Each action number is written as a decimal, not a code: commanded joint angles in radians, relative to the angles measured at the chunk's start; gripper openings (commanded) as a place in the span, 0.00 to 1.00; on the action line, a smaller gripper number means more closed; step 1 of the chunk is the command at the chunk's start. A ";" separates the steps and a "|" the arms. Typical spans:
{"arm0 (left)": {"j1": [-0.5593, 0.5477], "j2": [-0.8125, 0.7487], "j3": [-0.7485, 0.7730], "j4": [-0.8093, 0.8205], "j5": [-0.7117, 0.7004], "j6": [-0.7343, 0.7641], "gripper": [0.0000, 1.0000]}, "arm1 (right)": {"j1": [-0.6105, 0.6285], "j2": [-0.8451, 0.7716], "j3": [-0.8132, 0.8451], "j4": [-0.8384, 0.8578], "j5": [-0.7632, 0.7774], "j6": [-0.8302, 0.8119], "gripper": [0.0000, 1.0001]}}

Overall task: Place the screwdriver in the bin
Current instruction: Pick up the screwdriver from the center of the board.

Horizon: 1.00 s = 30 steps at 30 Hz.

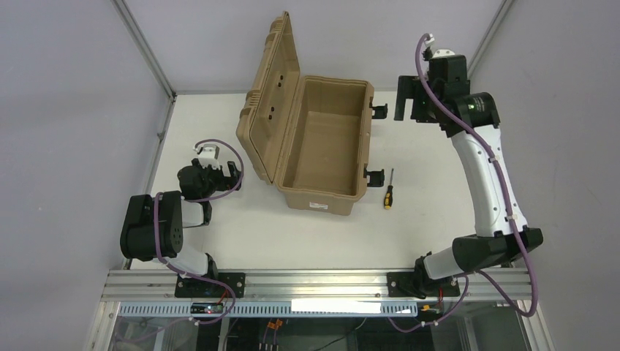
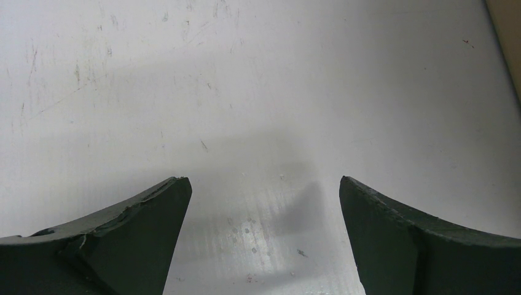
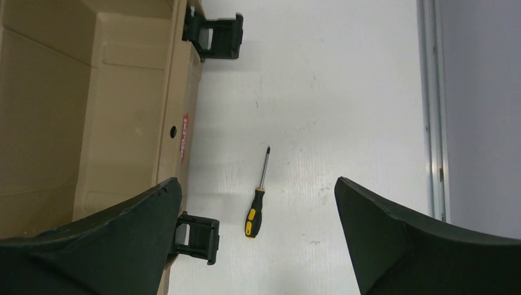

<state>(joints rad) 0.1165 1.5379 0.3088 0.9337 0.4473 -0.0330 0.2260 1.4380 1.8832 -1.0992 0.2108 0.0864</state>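
The screwdriver [image 1: 388, 191], with a black-and-yellow handle and a thin shaft, lies on the white table just right of the bin [image 1: 322, 199]. The bin is a tan case standing open, its ribbed lid [image 1: 270, 95] raised to the left, and its inside looks empty. In the right wrist view the screwdriver [image 3: 255, 206] lies below and between my open fingers, beside the bin wall [image 3: 123, 110]. My right gripper [image 1: 404, 102] is open, high above the table near the bin's far right corner; in its wrist view it [image 3: 256, 181] holds nothing. My left gripper [image 1: 231, 174] is open and empty, left of the bin.
Two black latches [image 1: 374, 176] [image 1: 379, 110] stick out from the bin's right side toward the screwdriver. The left wrist view shows my open gripper [image 2: 264, 179] over bare scratched table with a sliver of the bin [image 2: 510, 37] at top right. An aluminium rail [image 3: 433, 110] edges the table.
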 commanded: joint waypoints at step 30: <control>-0.011 -0.015 0.012 0.024 0.001 0.018 0.99 | -0.027 -0.027 -0.849 0.428 -0.106 0.224 0.80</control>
<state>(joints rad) 0.1165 1.5379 0.3088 0.9340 0.4473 -0.0330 0.2005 1.4490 1.0931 -0.7227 0.1444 0.2878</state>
